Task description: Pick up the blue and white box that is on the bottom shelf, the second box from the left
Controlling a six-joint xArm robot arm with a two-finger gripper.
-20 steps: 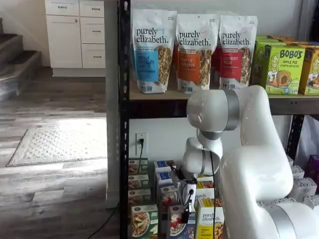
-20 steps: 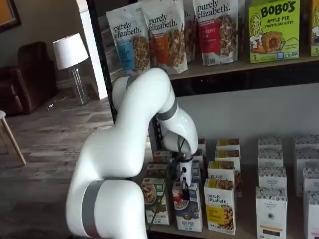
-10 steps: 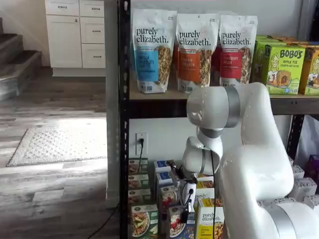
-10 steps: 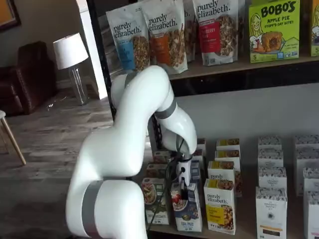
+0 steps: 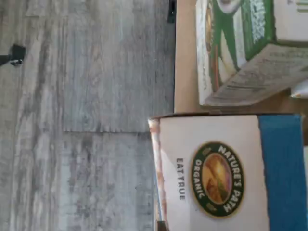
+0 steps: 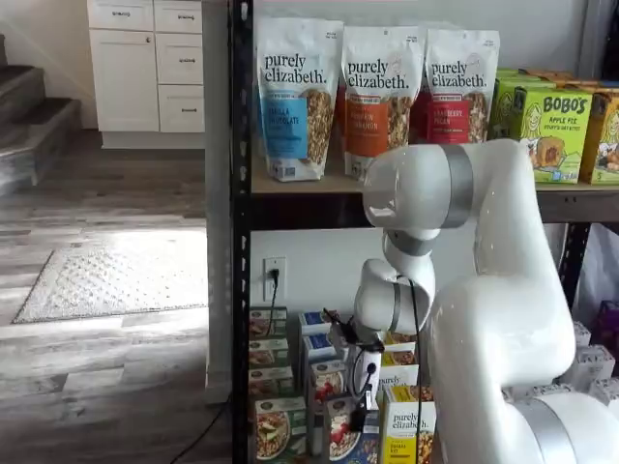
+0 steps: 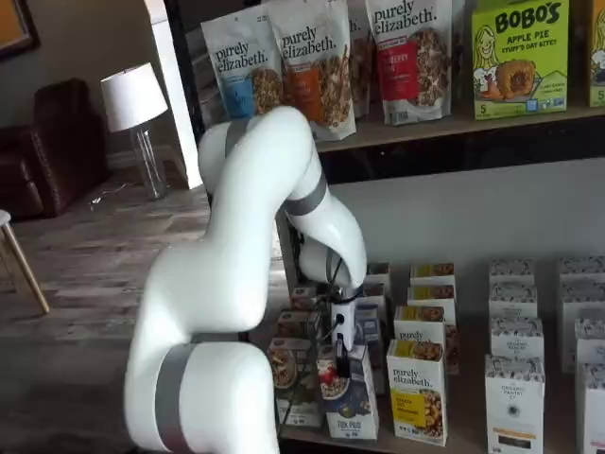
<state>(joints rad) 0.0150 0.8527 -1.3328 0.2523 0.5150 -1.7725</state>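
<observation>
The blue and white box (image 7: pixel 348 402) stands at the front of the bottom shelf (image 7: pixel 465 416), between a green-trimmed box and a yellow box. It also shows in a shelf view (image 6: pixel 340 440). My gripper (image 7: pixel 340 364) hangs over its top with the black fingers closed on it, and shows in the other shelf view too (image 6: pixel 366 411). In the wrist view the box's white top with a round "Nature's Path" logo (image 5: pixel 216 178) fills the lower right of the frame, with its blue side along one edge. It reaches past the tan shelf board's (image 5: pixel 185 62) front edge.
The green-trimmed box (image 7: pixel 288 378) (image 5: pixel 240 43) is close on one side, the yellow "purely elizabeth" box (image 7: pixel 418 392) on the other. More rows of boxes stand behind, white boxes (image 7: pixel 515 402) to the right. Bags (image 7: pixel 312 66) and Bobo's boxes fill the upper tier. A black post (image 6: pixel 240 242) edges the rack.
The arm's upper joints have risen and swung. The gripper and the blue and white box have shifted slightly leftward, toward the shelf front, while the neighbouring boxes stayed put.
</observation>
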